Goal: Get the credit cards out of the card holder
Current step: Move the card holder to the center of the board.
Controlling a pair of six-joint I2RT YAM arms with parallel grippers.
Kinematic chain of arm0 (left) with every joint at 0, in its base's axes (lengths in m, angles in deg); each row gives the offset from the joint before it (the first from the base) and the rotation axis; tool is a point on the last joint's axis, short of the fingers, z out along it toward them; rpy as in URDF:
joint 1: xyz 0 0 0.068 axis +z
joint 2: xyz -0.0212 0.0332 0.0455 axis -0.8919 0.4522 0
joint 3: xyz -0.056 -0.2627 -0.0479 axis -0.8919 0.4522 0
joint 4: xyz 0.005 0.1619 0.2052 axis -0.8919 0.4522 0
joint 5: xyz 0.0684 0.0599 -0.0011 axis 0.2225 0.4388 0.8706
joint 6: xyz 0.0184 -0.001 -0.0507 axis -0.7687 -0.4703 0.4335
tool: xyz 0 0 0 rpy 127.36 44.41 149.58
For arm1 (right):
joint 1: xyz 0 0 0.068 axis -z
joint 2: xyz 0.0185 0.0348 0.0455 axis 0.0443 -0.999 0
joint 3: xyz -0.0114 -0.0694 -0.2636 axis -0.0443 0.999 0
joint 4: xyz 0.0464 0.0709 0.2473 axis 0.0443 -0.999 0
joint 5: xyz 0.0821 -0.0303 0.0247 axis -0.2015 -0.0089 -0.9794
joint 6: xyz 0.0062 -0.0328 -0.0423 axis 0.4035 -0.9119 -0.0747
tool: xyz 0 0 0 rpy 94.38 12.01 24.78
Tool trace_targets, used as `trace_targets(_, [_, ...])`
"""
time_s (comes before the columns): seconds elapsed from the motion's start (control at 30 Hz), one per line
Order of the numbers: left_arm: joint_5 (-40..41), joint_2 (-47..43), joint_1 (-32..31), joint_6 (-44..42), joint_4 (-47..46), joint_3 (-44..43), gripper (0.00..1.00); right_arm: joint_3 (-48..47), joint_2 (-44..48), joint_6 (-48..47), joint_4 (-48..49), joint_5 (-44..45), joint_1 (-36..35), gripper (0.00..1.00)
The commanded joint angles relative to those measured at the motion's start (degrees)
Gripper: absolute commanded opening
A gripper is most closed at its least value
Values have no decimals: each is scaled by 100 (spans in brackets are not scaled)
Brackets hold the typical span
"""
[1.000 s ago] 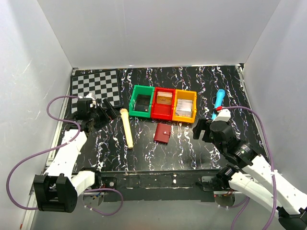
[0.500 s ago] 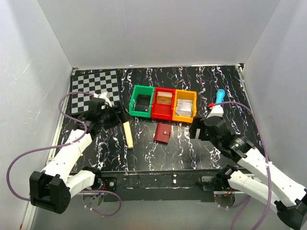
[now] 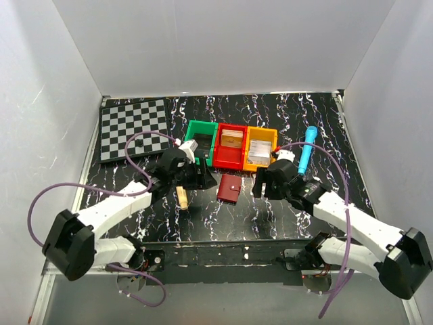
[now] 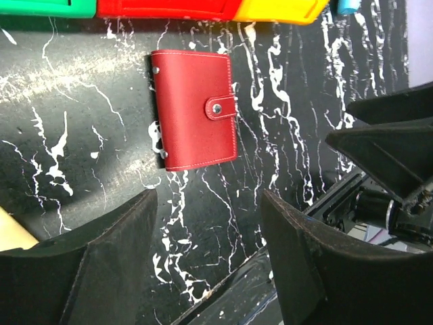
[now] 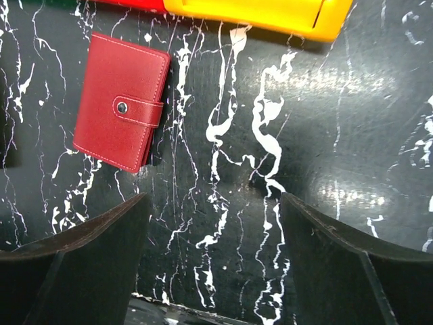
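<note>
Left gripper (image 4: 208, 203): jaws apart, empty. Right gripper (image 5: 213, 203): same. Card holder (image 4: 195, 108) lies flat on table (image 4: 81, 169), just ahead of left jaws, ahead-left of right's; snap tab (image 4: 222, 107) fastened. Risks: arms crowd one spot and may clash; thin flat leather may skid toward red bin (image 4: 169, 8) beyond.

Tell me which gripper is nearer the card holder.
Left, narrowly. The left gripper sits just left of the card holder, lined up with it; the right gripper sits right of it.
</note>
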Motion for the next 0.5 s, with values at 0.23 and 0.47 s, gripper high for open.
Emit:
trace_targets(0.23, [363, 1215, -56, 528, -532, -135, 62, 334, -883, 943, 1280, -554, -4, 79])
trace_targets(0.47, [373, 1698, -56, 510, -682, -320, 59, 106, -1691, 1048, 1782, -1003, 5, 69])
